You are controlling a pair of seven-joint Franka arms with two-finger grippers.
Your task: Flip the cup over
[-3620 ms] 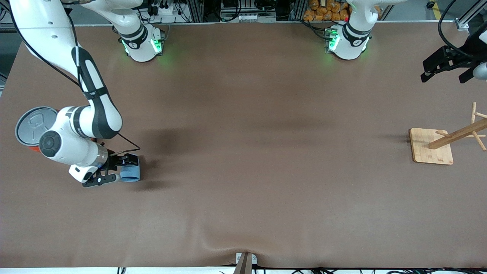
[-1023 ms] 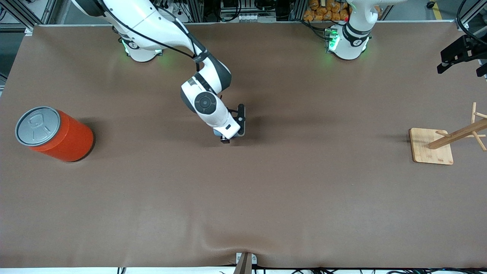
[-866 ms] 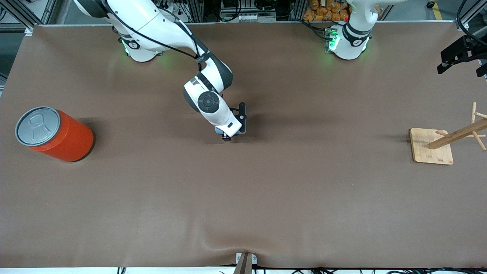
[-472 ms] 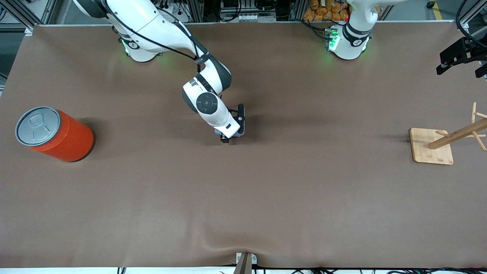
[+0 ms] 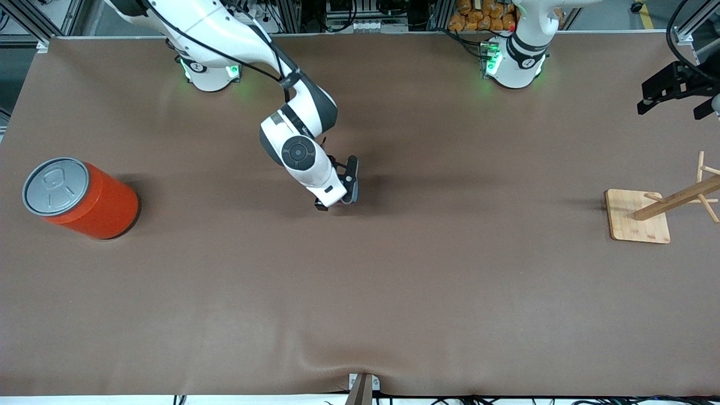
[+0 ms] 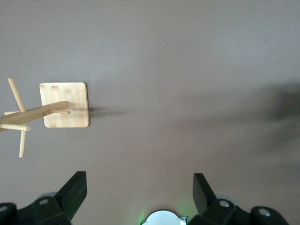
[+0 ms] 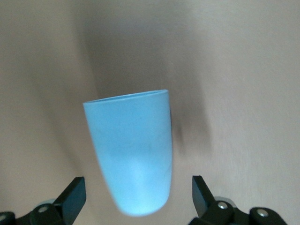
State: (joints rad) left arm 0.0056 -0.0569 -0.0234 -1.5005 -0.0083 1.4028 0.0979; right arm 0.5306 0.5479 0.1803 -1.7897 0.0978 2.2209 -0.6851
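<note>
R pincer [image 5: 336, 197] shifted, fingers now apart round cup [image 7: 132, 159].

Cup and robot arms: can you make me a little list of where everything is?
right tool: open, around the cup
cup: light blue, mid-table, not gripped
left tool: open, waiting above the left arm's end of the table
can: orange, grey lid up, at the right arm's end
rack: wooden, at the left arm's end

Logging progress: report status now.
Right gripper open mid-table, straddling cup, no contact seen. Cup base toward wrist, rim away. Left gripper open, waiting near rack. Nothing in the way.
</note>
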